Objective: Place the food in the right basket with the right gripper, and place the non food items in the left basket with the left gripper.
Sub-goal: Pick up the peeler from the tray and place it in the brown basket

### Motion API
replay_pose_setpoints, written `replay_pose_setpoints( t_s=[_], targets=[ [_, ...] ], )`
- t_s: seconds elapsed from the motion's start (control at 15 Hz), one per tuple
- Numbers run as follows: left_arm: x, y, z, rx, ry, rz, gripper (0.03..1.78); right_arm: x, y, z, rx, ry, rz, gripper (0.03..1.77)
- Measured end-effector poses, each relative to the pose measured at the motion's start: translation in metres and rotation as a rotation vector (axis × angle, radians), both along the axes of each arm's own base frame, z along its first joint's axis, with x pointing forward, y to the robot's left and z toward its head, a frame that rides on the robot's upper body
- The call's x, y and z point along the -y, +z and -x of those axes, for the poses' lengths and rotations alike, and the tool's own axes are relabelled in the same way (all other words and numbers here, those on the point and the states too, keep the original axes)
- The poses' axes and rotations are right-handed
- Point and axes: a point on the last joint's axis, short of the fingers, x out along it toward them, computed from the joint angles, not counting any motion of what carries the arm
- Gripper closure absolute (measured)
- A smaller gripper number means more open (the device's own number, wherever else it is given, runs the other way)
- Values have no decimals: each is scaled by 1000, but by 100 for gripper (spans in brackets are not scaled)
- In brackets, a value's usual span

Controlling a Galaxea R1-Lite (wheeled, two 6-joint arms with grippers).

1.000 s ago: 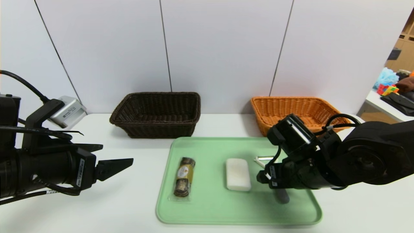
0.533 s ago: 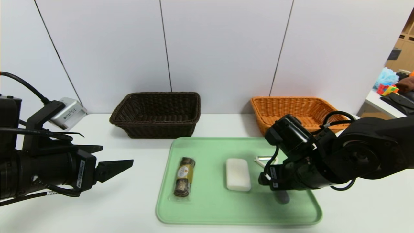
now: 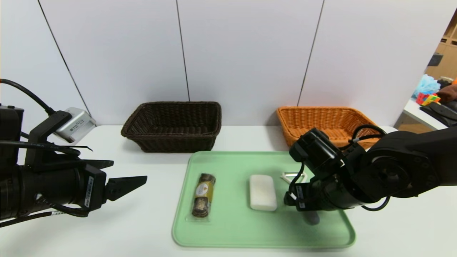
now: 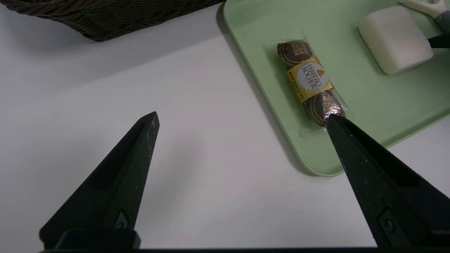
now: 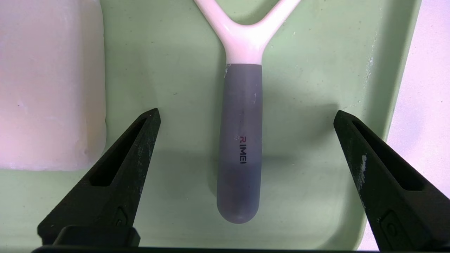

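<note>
Risk of mis-sort: right hand, fingers apart and empty, straddling peeler at frame center instead of food lying center-left on tray; left hand apart, idle.

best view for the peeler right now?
Right wrist view: the peeler lies centred between the open right gripper fingers, grey handle fully visible. Head view shows only bits of it behind that arm; left wrist view catches just a corner.

Matte black arms with looping black cables, wedge-shaped black gripper fingers, perhaps slightly scuffed.
</note>
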Motion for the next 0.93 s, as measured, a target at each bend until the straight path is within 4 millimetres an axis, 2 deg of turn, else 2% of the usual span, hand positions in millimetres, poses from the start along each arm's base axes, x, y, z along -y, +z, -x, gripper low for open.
replay_pose_setpoints(
  t_s=[0.6,0.8,0.93],
  targets=[
    [0,0,0,0,-1,0,12,0,-1,0,-3,2,2,10],
    [0,0,0,1,0,0,12,0,-2,1,-6,3,5,59],
    [0,0,0,1,0,0,12,0,-2,1,-7,2,4,84]
  ],
)
